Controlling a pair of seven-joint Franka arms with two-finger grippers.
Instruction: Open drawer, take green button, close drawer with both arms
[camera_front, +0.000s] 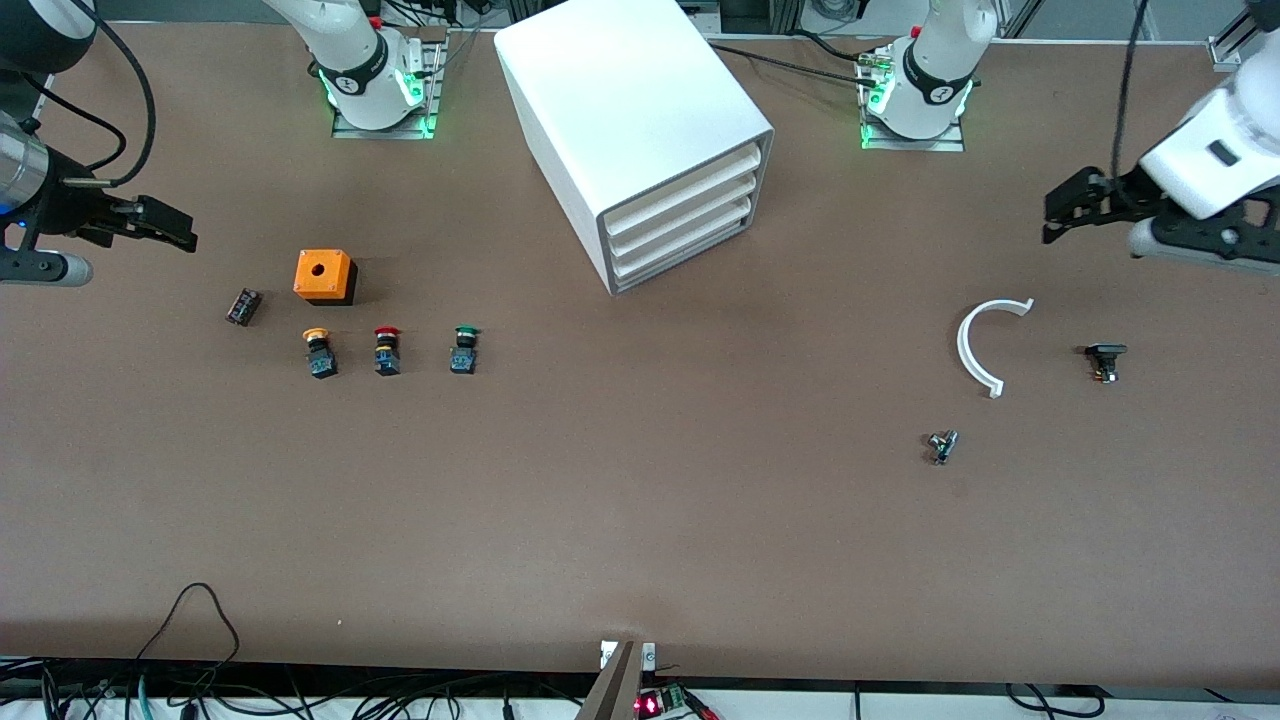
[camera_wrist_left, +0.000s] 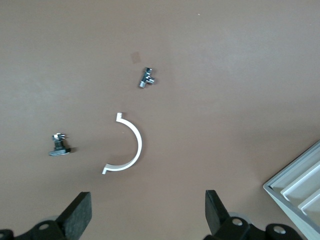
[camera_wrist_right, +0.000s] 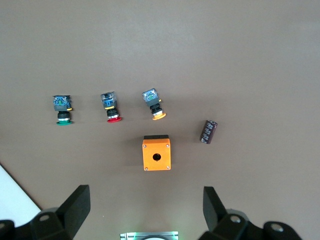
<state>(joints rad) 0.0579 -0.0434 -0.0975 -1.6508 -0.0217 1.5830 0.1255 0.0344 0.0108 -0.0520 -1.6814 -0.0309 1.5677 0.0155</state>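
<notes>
The white cabinet (camera_front: 640, 110) stands in the middle of the table near the arms' bases. All four drawers are shut, and the drawer (camera_front: 685, 255) is the lowest one. A corner of the cabinet shows in the left wrist view (camera_wrist_left: 300, 185). The green-capped button (camera_front: 465, 350) stands on the table toward the right arm's end and also shows in the right wrist view (camera_wrist_right: 62, 107). My right gripper (camera_front: 170, 228) is open and empty in the right wrist view (camera_wrist_right: 146, 190), over the table's right arm end. My left gripper (camera_front: 1065, 208) is open and empty in the left wrist view (camera_wrist_left: 147, 196), over the table's left arm end.
A red-capped button (camera_front: 387, 350) and a yellow-capped button (camera_front: 319, 352) stand beside the green one. An orange box (camera_front: 325, 276) and a small black cylinder (camera_front: 243, 306) lie close by. Toward the left arm's end lie a white half ring (camera_front: 980, 345), a small metal part (camera_front: 942, 446) and a black part (camera_front: 1104, 360).
</notes>
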